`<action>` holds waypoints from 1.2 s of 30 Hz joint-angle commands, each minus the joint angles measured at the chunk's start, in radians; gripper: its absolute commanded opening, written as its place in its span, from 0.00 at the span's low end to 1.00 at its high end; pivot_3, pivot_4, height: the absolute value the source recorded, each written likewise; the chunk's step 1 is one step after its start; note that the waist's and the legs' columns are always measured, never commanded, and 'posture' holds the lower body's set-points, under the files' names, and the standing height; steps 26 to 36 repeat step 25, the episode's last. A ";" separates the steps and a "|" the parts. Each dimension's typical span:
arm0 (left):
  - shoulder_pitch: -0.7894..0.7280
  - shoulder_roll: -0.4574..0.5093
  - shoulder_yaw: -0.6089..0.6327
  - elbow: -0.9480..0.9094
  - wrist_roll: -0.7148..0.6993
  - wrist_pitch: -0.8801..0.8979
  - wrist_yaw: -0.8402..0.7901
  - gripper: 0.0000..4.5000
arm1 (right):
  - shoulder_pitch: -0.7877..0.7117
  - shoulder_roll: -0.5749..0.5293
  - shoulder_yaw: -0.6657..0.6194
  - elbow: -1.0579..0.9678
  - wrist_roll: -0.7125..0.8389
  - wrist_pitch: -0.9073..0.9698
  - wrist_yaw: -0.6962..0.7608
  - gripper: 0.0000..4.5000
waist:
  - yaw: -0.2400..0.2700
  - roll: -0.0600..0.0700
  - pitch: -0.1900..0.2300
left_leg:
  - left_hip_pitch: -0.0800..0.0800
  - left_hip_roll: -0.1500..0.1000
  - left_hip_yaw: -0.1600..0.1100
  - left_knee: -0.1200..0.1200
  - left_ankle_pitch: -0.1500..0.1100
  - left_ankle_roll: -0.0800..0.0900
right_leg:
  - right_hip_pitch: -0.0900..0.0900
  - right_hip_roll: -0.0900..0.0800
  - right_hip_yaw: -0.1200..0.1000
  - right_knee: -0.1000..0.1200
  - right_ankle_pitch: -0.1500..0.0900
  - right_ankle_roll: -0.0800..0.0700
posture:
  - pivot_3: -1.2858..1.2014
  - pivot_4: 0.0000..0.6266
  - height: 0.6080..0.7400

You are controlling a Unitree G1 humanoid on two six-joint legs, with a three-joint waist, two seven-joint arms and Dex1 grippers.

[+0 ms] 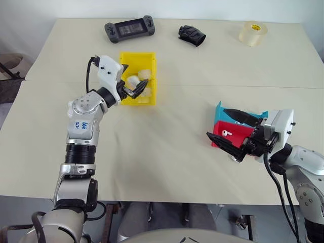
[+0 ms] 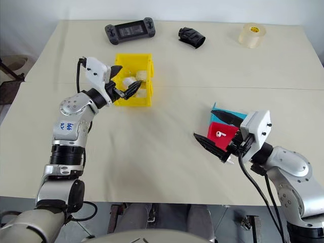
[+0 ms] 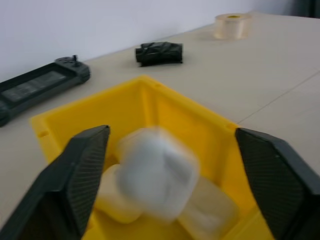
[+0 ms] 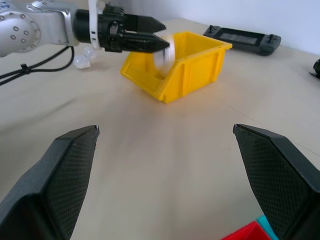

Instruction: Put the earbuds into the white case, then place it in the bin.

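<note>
Right gripper (image 1: 234, 136) wide, beside red tray (image 1: 234, 132) | white case (image 3: 157, 172) over bin (image 1: 138, 59)

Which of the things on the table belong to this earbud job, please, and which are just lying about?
Job:
- yellow bin
- white cases in the bin
- falling case between the left gripper's open fingers
- earbud on the red tray
- teal tray

Lying about:
- controller
- black object
- tape roll
</note>
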 commanded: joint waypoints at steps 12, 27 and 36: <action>0.444 0.291 0.102 -0.463 -0.324 0.023 -0.457 0.99 | -0.012 -0.071 -0.047 0.093 -0.011 -0.054 0.148 1.00 | -0.016 0.001 0.000 | 0.002 0.006 0.001 -0.002 0.000 0.000 | -0.001 0.000 0.001 0.000 0.000 -0.001 | 0.52 0.24 1.00; 0.649 0.349 0.217 -0.442 -0.280 -0.179 -0.492 0.99 | -0.023 -0.121 -0.087 0.209 -0.044 -0.097 0.260 1.00 | -0.002 0.001 0.000 | 0.002 0.007 0.001 -0.001 0.000 0.000 | 0.002 0.000 0.000 -0.002 0.000 -0.001 | 0.52 0.24 1.00; 0.649 0.349 0.217 -0.442 -0.280 -0.179 -0.492 0.99 | -0.023 -0.121 -0.087 0.209 -0.044 -0.097 0.260 1.00 | -0.002 0.001 0.000 | 0.002 0.007 0.001 -0.001 0.000 0.000 | 0.002 0.000 0.000 -0.002 0.000 -0.001 | 0.52 0.24 1.00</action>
